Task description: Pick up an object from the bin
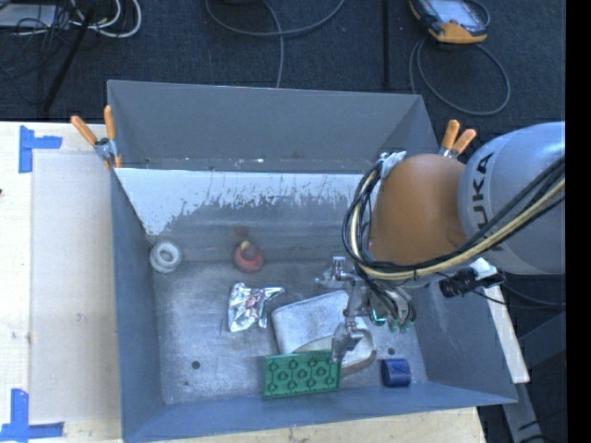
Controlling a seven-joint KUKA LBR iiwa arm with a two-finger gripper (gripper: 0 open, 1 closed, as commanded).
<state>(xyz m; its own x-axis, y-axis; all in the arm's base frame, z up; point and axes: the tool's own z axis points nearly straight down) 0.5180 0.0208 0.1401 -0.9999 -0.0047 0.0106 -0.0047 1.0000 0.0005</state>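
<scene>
- Across the ctr of the frame: grey metal bin (138,321), sloped walls, scuffed floor. Loose things lie mostly at lower middle and lower right of the floor, w/ two more by the foot of the back wall.
- Right of frame: arm (517,201) reaches in over the bin's right wall, w/ an orange-brown cover (416,210) at the wrist and a loop of black and yellow cables (355,233) round it.
- Silver-grey pouch (305,321): lies flat at lower ctr of the bin floor.
- Gripper (353,338): below the cover, pointing down, low over the pouch's right end. Can't tell whether it's open or closed.
- Green studded plate (300,375): flat, just below the pouch, at or over its lower edge, near the front wall. Its right end sits just below the gripper.
- Crumpled foil (247,305): just left of the pouch, looks to touch it.
- Tan piece (365,363): at the plate's right end, partly hidden by the gripper; kind unclear.
- Red thing (247,255): small, rounded, above the foil and apart from it.
- White ring (165,257): left of the red thing, near the bin's left wall.
- Blue block (395,371): lower right of floor, just right of the tan piece.
</scene>
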